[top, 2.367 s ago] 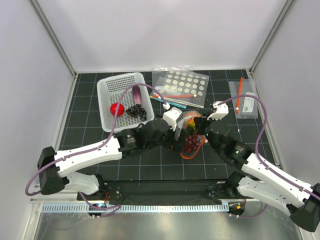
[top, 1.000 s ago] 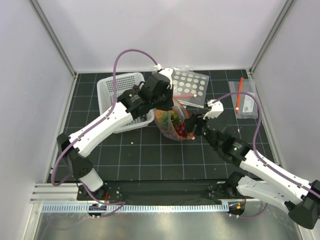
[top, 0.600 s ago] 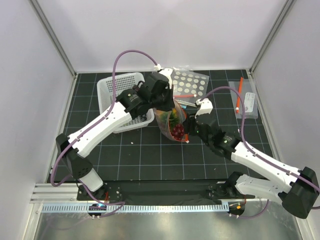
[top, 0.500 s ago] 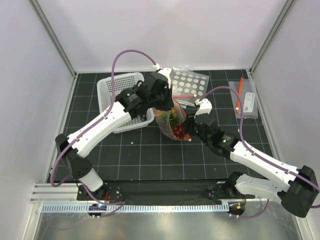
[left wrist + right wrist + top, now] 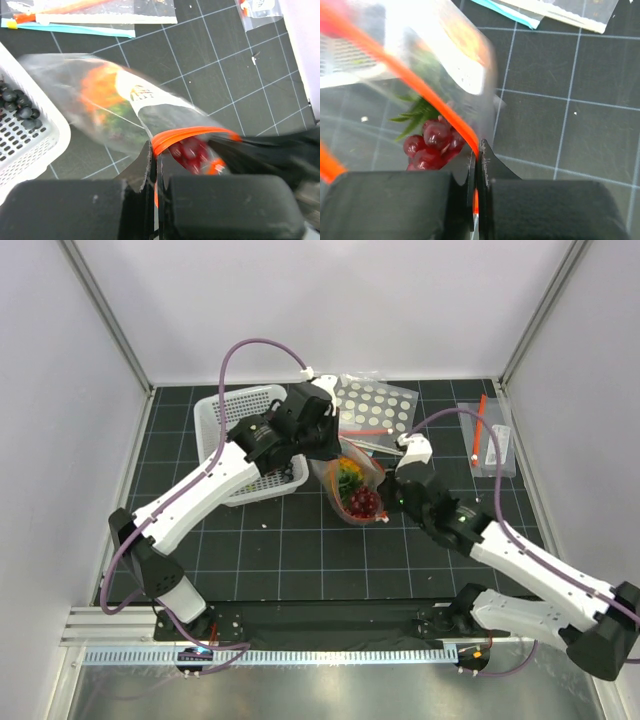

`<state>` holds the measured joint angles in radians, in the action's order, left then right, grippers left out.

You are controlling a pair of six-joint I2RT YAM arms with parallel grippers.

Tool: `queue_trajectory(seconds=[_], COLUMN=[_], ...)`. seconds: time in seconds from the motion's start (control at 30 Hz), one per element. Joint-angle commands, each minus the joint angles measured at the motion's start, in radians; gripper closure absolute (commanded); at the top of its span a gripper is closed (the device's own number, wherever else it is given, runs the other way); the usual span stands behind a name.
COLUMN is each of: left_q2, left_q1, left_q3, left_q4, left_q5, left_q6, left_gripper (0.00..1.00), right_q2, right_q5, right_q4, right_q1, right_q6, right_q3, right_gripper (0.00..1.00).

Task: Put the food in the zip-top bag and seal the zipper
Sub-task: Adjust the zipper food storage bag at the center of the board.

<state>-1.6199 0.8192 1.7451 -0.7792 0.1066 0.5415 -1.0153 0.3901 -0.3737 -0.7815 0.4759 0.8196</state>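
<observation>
Red-orange zipper (image 5: 190, 136) stretches away from the basket (image 5: 222, 418). Our left gripper (image 5: 152, 156) pinches its basket-side end, and our right gripper (image 5: 476, 150) clamps the far end. The bag (image 5: 352, 485), grapes (image 5: 432, 142) inside, hangs beneath, so we'd seal along that strip.

The right gripper (image 5: 476, 162) has its two dark fingers pressed together on the zipper (image 5: 437, 107), which runs as an orange line up and to the left from the pinch. The clear bag (image 5: 400, 60) fills the left side, over a black gridded mat (image 5: 560, 125). Through the plastic, red grapes (image 5: 431, 145) sit just below green leaves (image 5: 415, 112). A pale blue strip (image 5: 512, 11) lies on the mat at the top edge.
</observation>
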Motion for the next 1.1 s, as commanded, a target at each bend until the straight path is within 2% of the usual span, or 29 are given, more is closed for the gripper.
queue_trajectory(seconds=[0.0, 0.13, 0.3, 0.4, 0.43, 0.47, 0.53, 0.63, 0.7, 0.73, 0.77, 0.87, 1.03, 1.07], left_q2=[0.022, -0.015, -0.05, -0.084, -0.092, -0.103, -0.101, -0.077, -0.039, -0.023, 0.0, 0.084, 0.239, 0.27], left_q1=[-0.011, -0.014, -0.017, -0.035, -0.041, -0.046, -0.057, -0.063, -0.065, -0.065, -0.065, -0.063, -0.046, -0.035], left_q3=[0.051, 0.088, 0.087, 0.08, 0.079, 0.074, 0.048, 0.016, -0.007, -0.045, -0.073, -0.172, -0.366, -0.459], left_q4=[-0.003, -0.058, -0.124, -0.124, -0.118, -0.112, -0.08, -0.049, -0.016, 0.001, 0.038, 0.087, 0.217, 0.248], left_q5=[0.027, 0.053, 0.111, 0.117, 0.113, 0.11, 0.11, 0.097, 0.082, 0.076, 0.07, 0.047, -0.019, -0.018], left_q6=[-0.018, -0.021, -0.032, -0.037, -0.037, -0.037, -0.037, -0.038, -0.038, -0.037, -0.034, -0.015, 0.06, 0.075], left_gripper=[1.0, 1.0, 1.0, 1.0, 1.0, 1.0, 0.99, 0.93, 0.81, 0.69, 0.46, 0.21, 0.1, 0.1], right_q2=[0.089, 0.026, -0.192, -0.282, -0.298, -0.311, -0.299, -0.243, -0.206, -0.174, -0.157, -0.134, -0.106, -0.1], right_q5=[-0.03, -0.022, -0.057, -0.172, -0.298, -0.345, -0.367, -0.378, -0.361, -0.356, -0.361, -0.376, -0.364, -0.364], right_q4=[-0.19, -0.352, -0.484, -0.401, -0.372, -0.31, -0.252, -0.192, -0.2, -0.192, -0.177, -0.165, -0.11, -0.1], right_q1=[0.004, 0.004, 0.043, 0.14, 0.206, 0.231, 0.24, 0.24, 0.24, 0.24, 0.24, 0.24, 0.24, 0.24], right_q6=[0.013, -0.02, -0.102, -0.108, -0.105, -0.097, -0.069, -0.053, -0.043, -0.031, -0.022, 0.019, 0.095, 0.114], right_q3=[0.143, 0.344, 0.518, 0.489, 0.449, 0.428, 0.359, 0.314, 0.312, 0.302, 0.297, 0.3, 0.289, 0.285], right_gripper=[0.99, 0.99, 0.99, 0.99, 0.99, 0.99, 0.99, 0.99, 0.99, 0.99, 0.99, 0.99, 0.99, 0.99])
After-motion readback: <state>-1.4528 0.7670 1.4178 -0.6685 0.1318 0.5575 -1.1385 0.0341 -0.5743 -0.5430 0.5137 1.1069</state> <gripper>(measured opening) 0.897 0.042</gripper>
